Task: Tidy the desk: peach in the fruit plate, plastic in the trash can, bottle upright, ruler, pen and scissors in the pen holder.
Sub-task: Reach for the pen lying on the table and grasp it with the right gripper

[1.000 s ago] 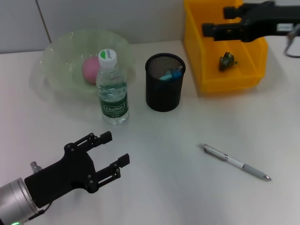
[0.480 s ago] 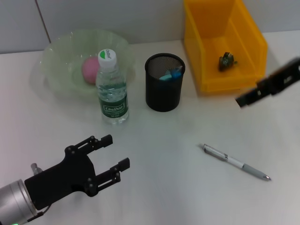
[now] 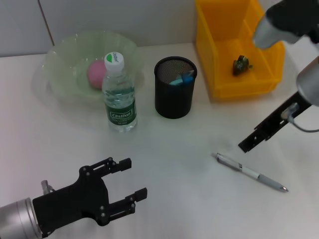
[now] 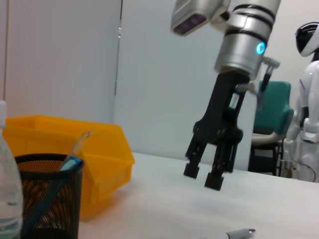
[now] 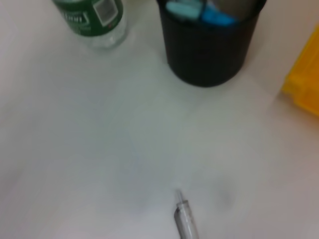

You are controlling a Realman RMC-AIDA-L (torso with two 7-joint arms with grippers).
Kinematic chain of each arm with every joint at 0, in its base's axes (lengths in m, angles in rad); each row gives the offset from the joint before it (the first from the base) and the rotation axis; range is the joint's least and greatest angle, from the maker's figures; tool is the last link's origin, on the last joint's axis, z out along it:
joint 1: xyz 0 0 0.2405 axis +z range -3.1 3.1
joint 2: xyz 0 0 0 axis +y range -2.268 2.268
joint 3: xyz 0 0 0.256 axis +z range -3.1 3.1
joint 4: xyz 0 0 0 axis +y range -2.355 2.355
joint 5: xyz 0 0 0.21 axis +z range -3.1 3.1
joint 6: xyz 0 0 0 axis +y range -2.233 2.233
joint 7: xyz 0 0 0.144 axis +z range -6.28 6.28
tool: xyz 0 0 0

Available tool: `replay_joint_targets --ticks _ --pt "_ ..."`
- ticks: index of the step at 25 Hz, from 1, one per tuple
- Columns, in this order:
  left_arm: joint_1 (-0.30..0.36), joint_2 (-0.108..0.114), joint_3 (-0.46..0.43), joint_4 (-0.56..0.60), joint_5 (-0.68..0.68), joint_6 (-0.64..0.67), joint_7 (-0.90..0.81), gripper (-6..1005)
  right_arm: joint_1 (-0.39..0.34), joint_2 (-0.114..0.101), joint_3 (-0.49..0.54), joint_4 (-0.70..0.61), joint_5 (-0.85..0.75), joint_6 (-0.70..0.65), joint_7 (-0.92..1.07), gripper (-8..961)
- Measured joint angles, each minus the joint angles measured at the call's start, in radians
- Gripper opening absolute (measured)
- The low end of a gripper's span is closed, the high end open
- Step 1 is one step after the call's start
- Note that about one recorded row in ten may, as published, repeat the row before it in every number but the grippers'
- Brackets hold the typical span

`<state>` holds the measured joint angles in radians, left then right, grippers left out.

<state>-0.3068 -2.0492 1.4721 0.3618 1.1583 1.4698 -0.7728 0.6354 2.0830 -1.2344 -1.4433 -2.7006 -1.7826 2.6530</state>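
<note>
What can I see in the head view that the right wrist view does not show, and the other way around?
Only the head view shows the peach in the fruit plate, the open left gripper and the right gripper above the pen. The right wrist view adds the barcode on the bottle's label. Both show the upright bottle, the pen holder and the pen.

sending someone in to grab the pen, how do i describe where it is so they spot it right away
Start at the yellow bin at the back of the white table, then come toward the front edge. The pen lies flat there on the bare surface, below the right tool. It is the only slim silver stick lying loose; everything else sits in a container or stands upright.
</note>
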Motion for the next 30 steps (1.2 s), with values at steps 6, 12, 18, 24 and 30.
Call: replay_joint_targets --ticks 6,12,18,24,30 --pt "0.0 0.014 0.002 0.0 0.004 0.017 -0.004 717 0.02 0.0 -0.048 0.048 -0.002 0.035 0.022 797" --pt "0.0 0.023 0.006 -0.001 0.016 0.019 -0.005 716 0.034 0.0 -0.102 0.142 -0.002 0.088 0.04 794" --pt "-0.002 0.025 -0.001 0.0 0.047 0.02 -0.014 716 0.046 0.001 -0.18 0.184 -0.003 0.137 0.06 790" --pt "-0.002 0.026 -0.001 0.0 0.05 0.016 -0.014 716 0.051 0.0 -0.27 0.195 -0.007 0.169 0.056 786" --pt "-0.002 0.026 -0.001 -0.005 0.051 0.014 -0.014 716 0.053 0.0 -0.303 0.205 -0.008 0.188 0.04 783"
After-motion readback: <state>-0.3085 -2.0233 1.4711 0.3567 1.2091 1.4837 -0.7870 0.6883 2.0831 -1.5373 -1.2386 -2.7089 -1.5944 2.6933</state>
